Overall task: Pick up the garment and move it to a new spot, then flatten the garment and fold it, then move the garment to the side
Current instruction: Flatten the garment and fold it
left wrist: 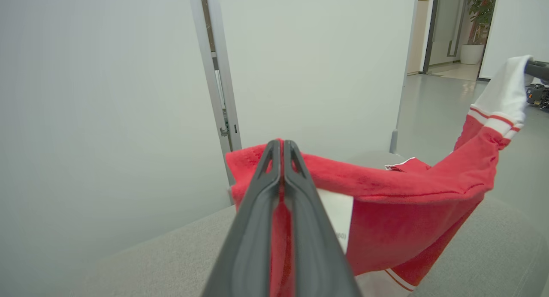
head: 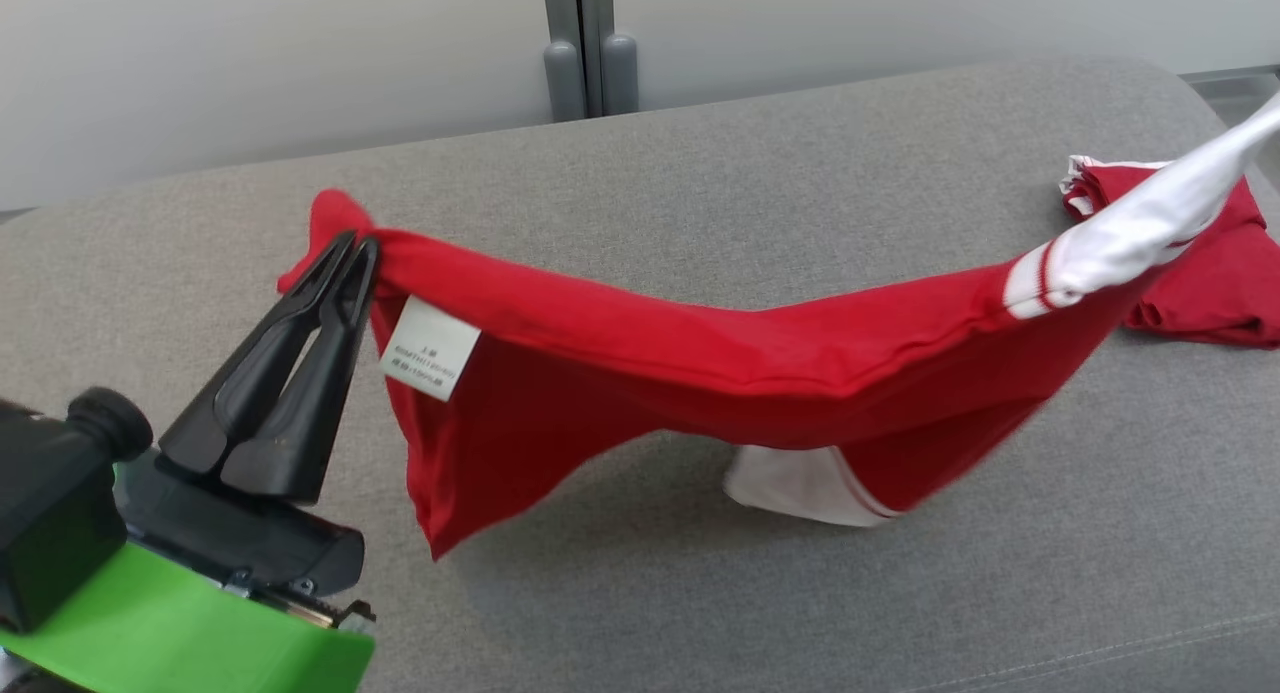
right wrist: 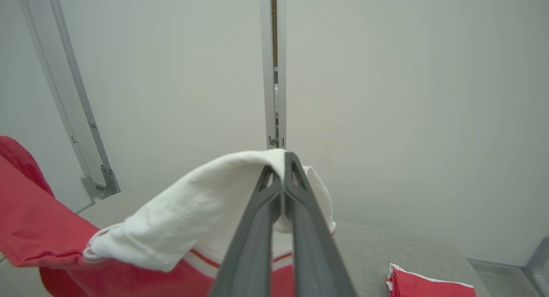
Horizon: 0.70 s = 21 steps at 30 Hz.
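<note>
The red garment [head: 700,363] was found held off the grey cushion [head: 640,163], strung between both arms. The left gripper [head: 355,248] was clamped shut on the red edge beside the white label [head: 430,348]. The right gripper [right wrist: 281,157] was closed on the white sleeve end [head: 1130,228], up at the right. The cloth sagged in the middle, and a white-trimmed lower part [head: 790,488] hung above the cushion. Step judged: carrying to a new spot, flattening not yet begun. For a clean result, it was judged that both grips should be kept firm and the two arms moved together at equal height, so that the span is neither slackened nor overstretched (the sag suggests a soft, limp knit that would bunch if dragged). The trailing part should be kept clear during any sideways travel. The garment should then be lowered far edge first, so that it is laid out rather than heaped. The landing spot should be kept well apart from the other folded red garment [head: 1210,283] at the cushion's right end. Containers: none was in use; that folded piece lay directly on the cushion.
</note>
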### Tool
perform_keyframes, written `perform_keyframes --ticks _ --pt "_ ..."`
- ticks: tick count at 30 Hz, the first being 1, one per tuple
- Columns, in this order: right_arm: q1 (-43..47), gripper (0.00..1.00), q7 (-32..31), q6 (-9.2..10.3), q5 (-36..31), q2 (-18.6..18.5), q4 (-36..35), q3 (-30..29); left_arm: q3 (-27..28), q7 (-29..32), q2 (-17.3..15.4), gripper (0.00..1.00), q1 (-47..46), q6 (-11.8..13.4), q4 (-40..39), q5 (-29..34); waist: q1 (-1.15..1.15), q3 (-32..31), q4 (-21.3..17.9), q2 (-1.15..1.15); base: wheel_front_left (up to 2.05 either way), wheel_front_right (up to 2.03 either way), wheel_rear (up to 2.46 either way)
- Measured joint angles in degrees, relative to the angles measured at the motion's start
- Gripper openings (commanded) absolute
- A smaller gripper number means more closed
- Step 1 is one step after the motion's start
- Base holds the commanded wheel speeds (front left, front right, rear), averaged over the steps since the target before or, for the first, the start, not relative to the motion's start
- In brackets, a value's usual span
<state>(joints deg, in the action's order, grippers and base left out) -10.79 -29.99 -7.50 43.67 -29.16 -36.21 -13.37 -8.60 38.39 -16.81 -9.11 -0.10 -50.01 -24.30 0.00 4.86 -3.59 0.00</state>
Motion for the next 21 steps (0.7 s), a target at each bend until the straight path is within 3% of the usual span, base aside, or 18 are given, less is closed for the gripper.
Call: perform_keyframes --ticks 5,12,17,21 --pt "-8.81 0.00 -3.82 0.00 2.04 -5.05 -0.73 -3.05 -0.62 6.36 -1.58 0.00 -11.76 -1.33 -0.62 -1.85 0.00 2.08 -0.67 0.00 0.00 0.00 0.00" --pt "-27.50 0.00 -4.39 0.00 2.19 -9.53 9.84 3.42 -0.94 11.39 -0.79 0.00 -32.32 -1.90 12.83 -3.78 0.00 7.69 -1.38 0.00 0.00 0.00 0.00" --pt "-46.50 0.00 1.11 0.00 -3.94 -7.80 23.05 10.95 -1.00 8.45 2.29 0.00 -49.42 -1.51 28.84 -1.05 0.00 13.77 -1.52 0.00 0.00 0.00 0.00" --pt "-62.95 0.00 7.92 0.00 -9.60 -0.33 36.48 15.62 -0.62 0.48 4.47 0.00 -64.41 -0.89 44.34 3.32 0.01 19.52 -1.44 0.00 0.00 0.00 0.00"
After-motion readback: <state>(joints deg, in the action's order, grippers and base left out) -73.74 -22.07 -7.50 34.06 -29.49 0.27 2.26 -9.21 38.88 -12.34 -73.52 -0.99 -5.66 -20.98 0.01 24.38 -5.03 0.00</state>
